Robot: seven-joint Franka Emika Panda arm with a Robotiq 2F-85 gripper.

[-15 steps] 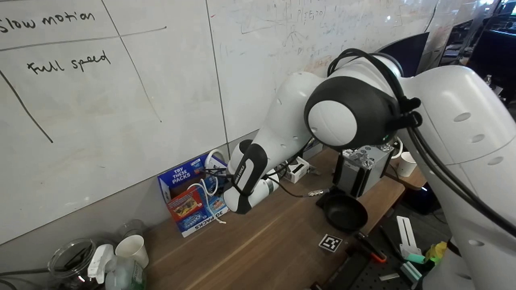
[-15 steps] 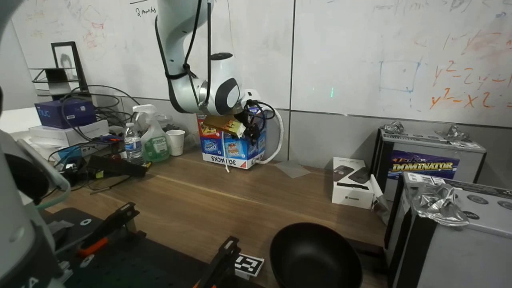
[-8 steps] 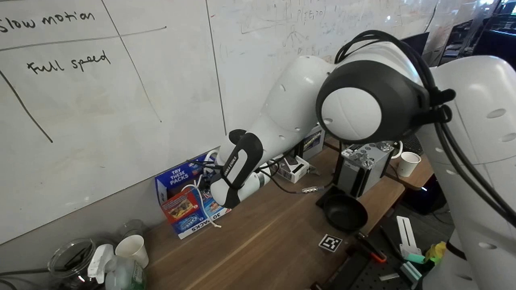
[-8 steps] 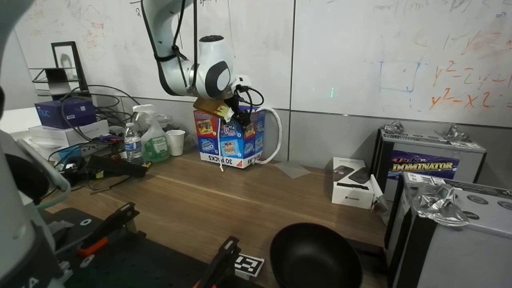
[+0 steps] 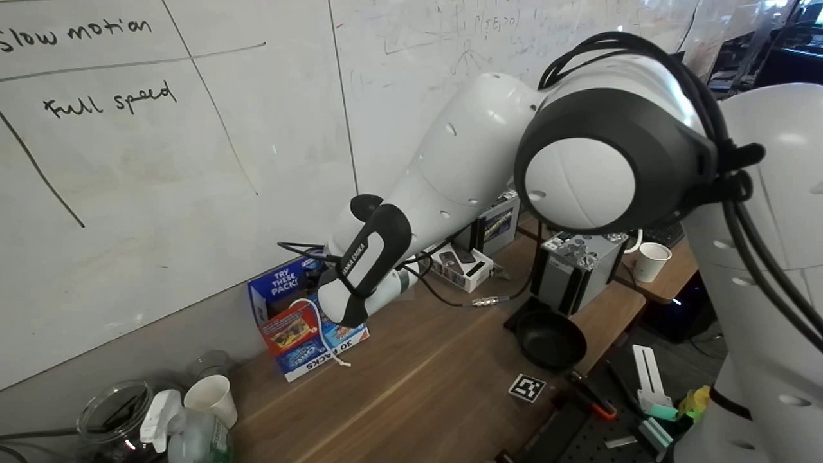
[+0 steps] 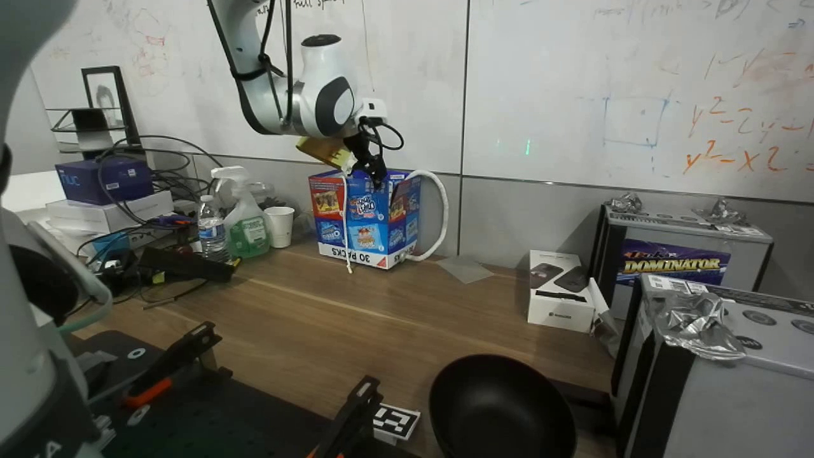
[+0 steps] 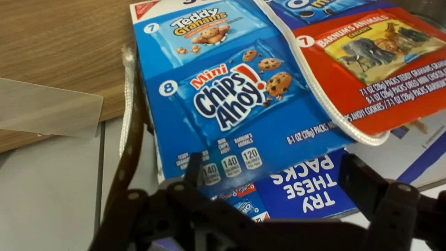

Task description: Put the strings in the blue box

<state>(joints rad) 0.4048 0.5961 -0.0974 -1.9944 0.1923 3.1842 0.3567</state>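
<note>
The blue box stands upright on the table against the wall; it also shows in an exterior view and the wrist view. The strings are white cord. One strand hangs down the box's front onto the table, also seen in an exterior view and the wrist view. A thicker loop arches out over the box's side to the table. Any cord inside the box is hidden. My gripper is just above the box's top edge. In the wrist view its fingers are apart, with nothing between them.
A paper cup, spray bottle and water bottle stand beside the box. A white phone box, black pan and grey devices lie farther along. The whiteboard is behind.
My arm and gripper have risen and moved left over the box. More of the box's front and top edge shows. The box and the hanging strand have shifted slightly.
</note>
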